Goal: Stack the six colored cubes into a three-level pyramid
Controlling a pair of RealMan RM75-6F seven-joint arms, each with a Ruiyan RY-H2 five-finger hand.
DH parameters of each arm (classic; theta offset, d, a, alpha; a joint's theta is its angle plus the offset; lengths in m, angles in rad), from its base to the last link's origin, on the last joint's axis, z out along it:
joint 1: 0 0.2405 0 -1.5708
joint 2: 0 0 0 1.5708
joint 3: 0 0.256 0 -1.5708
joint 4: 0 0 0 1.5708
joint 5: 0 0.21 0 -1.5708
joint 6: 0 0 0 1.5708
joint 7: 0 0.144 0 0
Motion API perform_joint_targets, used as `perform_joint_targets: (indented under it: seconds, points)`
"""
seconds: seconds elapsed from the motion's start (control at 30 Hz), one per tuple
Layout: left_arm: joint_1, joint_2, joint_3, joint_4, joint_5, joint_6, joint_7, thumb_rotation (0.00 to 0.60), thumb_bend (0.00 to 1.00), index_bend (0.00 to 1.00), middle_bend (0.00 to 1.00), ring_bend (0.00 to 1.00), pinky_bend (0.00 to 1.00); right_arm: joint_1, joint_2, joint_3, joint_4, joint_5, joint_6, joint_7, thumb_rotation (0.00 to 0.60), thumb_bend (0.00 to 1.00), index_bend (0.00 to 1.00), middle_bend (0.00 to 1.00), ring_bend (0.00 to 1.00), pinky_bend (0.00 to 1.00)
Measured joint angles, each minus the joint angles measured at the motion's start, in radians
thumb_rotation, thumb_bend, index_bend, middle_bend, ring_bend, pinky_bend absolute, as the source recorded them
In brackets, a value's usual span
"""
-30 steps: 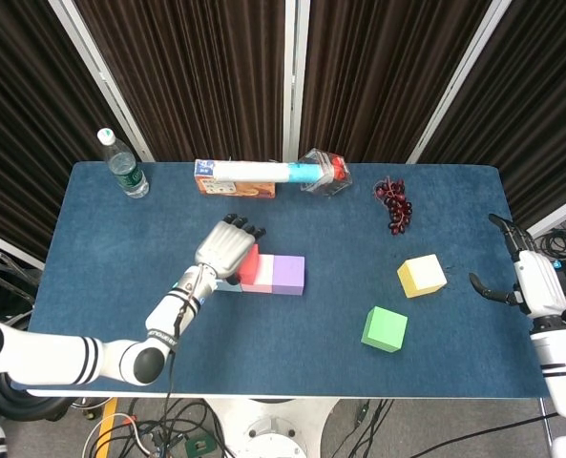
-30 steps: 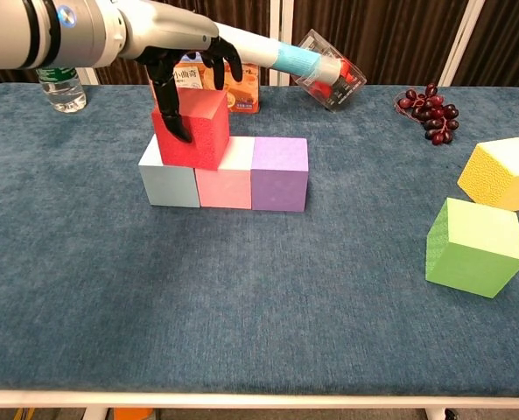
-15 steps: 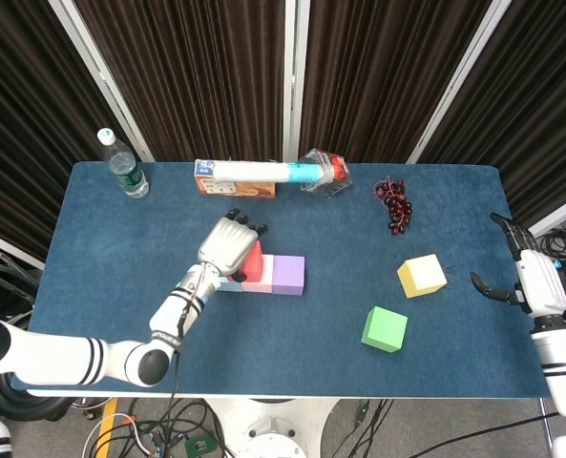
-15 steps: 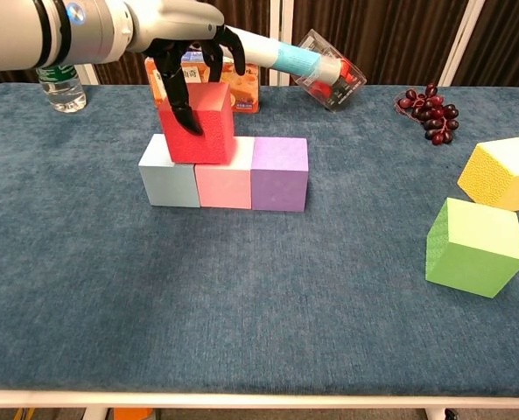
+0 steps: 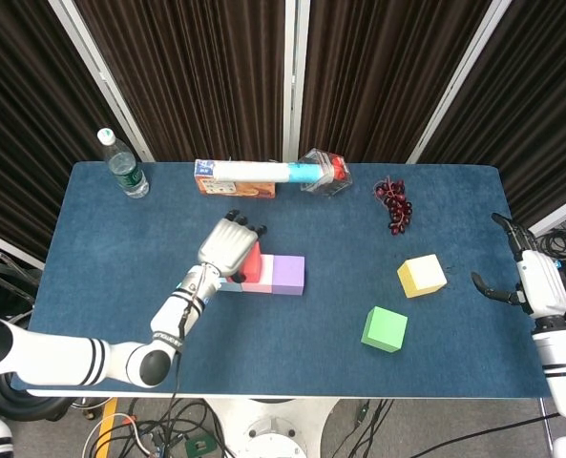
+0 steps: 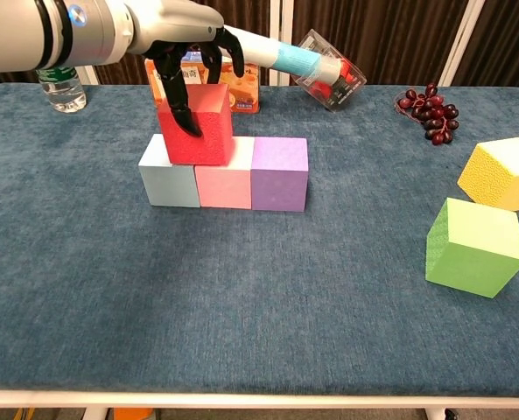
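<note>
Left hand (image 6: 189, 39) grasps red cube (image 6: 198, 124), square-on, no long axis, under palm; blue table (image 6: 241, 297), dark curtains (image 5: 197, 67); right hand (image 5: 526, 272) released.

1. Orange cardboard box (image 6: 241, 84), far edge of the blue table (image 6: 241, 306): dark Chinese characters along its top, partly hidden by the hand; not legible with confidence.
2. Clear plastic bottle (image 6: 62, 87), far left corner: green label, print too small to read.
3. No other legible text, numbers or signs.
</note>
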Motion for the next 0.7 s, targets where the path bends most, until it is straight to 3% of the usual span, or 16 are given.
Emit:
perform_joint_targets:
  seconds: [0.7]
  points:
    - [-0.004,-0.015,-0.004,0.013,-0.028,-0.007,0.005,0.600,0.00,0.18,0.35,0.21,0.12,0.004,-0.004,0.001,0.012,0.004,-0.012,0.008,0.600,0.26,0.00,0.08,0.00,0.00]
